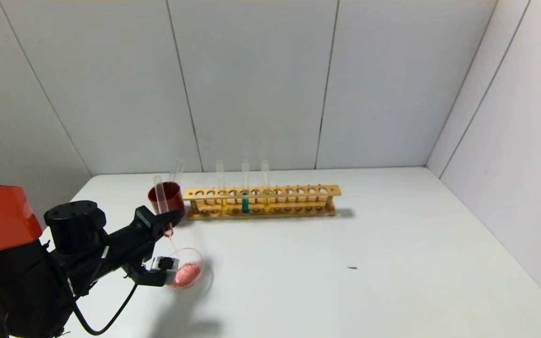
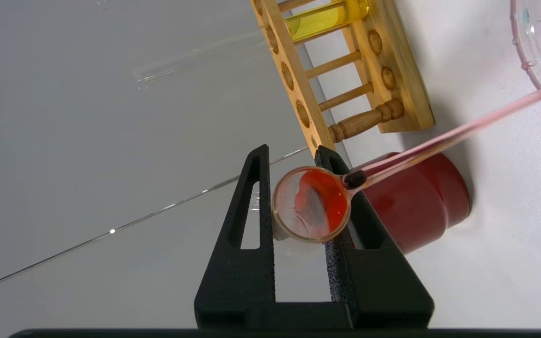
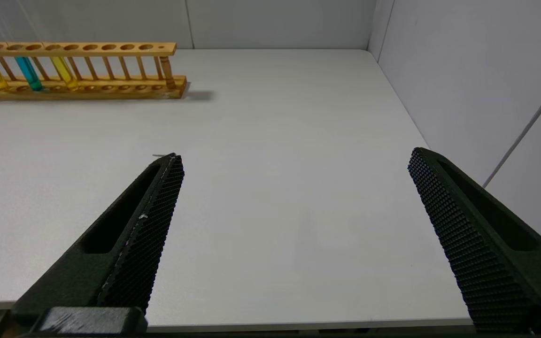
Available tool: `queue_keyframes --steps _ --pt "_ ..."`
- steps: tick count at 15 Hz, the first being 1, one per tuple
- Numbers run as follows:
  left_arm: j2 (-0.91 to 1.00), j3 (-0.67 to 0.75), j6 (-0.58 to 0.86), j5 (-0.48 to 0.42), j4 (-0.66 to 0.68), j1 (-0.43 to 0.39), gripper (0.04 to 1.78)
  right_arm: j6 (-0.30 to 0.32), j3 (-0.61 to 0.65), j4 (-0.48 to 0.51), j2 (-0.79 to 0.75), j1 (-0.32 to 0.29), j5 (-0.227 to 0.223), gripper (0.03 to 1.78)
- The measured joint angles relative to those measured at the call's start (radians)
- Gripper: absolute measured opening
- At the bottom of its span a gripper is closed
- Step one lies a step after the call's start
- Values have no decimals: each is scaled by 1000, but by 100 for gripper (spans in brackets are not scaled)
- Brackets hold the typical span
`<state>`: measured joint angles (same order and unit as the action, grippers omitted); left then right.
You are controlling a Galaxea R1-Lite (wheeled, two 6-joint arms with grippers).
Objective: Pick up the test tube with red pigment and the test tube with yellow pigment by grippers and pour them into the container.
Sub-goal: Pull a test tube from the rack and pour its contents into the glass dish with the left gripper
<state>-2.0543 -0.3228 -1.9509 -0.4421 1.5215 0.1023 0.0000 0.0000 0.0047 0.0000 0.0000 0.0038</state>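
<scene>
Nearest, at the table's (image 1: pixel 392 263) front left: left gripper (image 1: pixel 167 224) clamped on the test tube with red pigment (image 1: pixel 161 202), mouth tipped down, a thin pink stream falling into the container (image 1: pixel 187 270), already holding a shallow pink pool. Seen from the left wrist: both black fingers (image 2: pixel 256 206) pressed against the tube's rim (image 2: pixel 310 205), orange-red liquid gathered on one side. Right gripper (image 3: pixel 294 220) well above table height at the table's front edge, jaws spread wide apart, holding nothing. Just behind the tube: dark red cup (image 1: pixel 166 197), a clear empty tube leaning inside. Farther back: wooden rack (image 1: pixel 261 201) carrying the test tube with yellow pigment (image 1: pixel 223 190), a teal tube (image 1: pixel 245 190) and a second yellow tube (image 1: pixel 266 188), all upright.
</scene>
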Motion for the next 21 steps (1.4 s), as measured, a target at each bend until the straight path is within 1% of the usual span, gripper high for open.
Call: queue_keyframes --steps 7,13,16,21 --pt "12 3 -2 -2 0 13 35 0 0 0 0 0 0 175" --pt "36 30 -48 -6 0 15 35 0 0 0 0 0 0 175" --pt "39 30 -61 -4 0 31 35 0 0 0 0 0 0 175" --pt "44 22 -164 -4 0 41 35 0 0 0 0 0 0 175"
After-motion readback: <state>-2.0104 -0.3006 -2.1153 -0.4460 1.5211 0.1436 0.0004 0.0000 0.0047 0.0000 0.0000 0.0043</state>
